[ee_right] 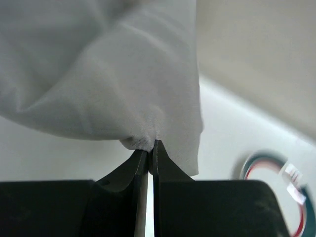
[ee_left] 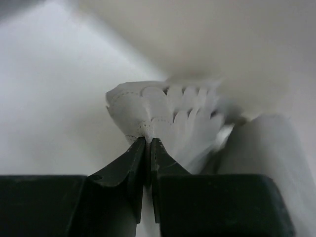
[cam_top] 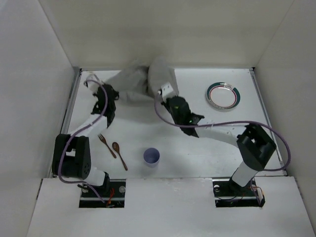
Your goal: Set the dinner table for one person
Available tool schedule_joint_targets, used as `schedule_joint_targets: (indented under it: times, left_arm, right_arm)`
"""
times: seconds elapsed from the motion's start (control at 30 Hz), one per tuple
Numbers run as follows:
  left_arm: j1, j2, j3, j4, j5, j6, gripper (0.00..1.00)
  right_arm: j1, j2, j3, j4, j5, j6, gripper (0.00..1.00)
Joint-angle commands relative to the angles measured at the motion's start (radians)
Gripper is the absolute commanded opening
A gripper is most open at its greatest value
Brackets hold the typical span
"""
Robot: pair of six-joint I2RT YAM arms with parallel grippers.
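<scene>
The grey cloth placemat (cam_top: 134,81) hangs lifted over the back of the white dinner table (cam_top: 212,148), stretched between my two grippers. My left gripper (cam_top: 100,88) is shut on its bunched, stitched edge (ee_left: 158,108), the fingertips meeting at the cloth in the left wrist view (ee_left: 148,141). My right gripper (cam_top: 166,92) is shut on the other end. In the right wrist view (ee_right: 150,144) the cloth (ee_right: 98,74) drapes above the jaws. The table under the cloth is hidden.
A plate with a red and green rim (cam_top: 223,95) lies at the back right and also shows in the right wrist view (ee_right: 269,182). A brown fork (cam_top: 106,144) and spoon (cam_top: 119,154) lie front left. A blue cup (cam_top: 151,157) stands front centre. White walls enclose the table.
</scene>
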Motion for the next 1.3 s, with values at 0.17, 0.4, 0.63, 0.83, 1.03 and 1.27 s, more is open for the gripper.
schedule_joint_targets:
  times: [0.17,0.4,0.63,0.83,1.03,1.27]
  left_arm:
    - [-0.048,-0.118,-0.434,0.079,-0.081,-0.172,0.02]
    - [-0.098,-0.189,-0.427,-0.01,-0.144,-0.12,0.08]
    - [-0.147,-0.307,-0.406,-0.108,-0.159,-0.089,0.18]
    - [-0.191,-0.453,-0.463,-0.184,-0.237,-0.064,0.34]
    - [-0.228,-0.248,-0.338,-0.131,-0.271,-0.022,0.56]
    - [-0.171,0.168,0.009,-0.131,-0.123,0.064,0.63]
  right_arm:
    - [0.063,-0.054,-0.154,-0.316,0.083,0.337,0.04]
    - [0.089,-0.149,-0.238,-0.469,0.091,0.584,0.13]
    - [0.01,-0.298,-0.271,-0.651,-0.032,0.765,0.33]
    - [-0.097,-0.467,-0.376,-0.547,-0.135,0.825,0.67]
    - [-0.323,-0.26,-0.301,-0.293,-0.323,0.889,0.61]
    - [-0.434,0.071,-0.042,-0.214,-0.363,0.9,0.57]
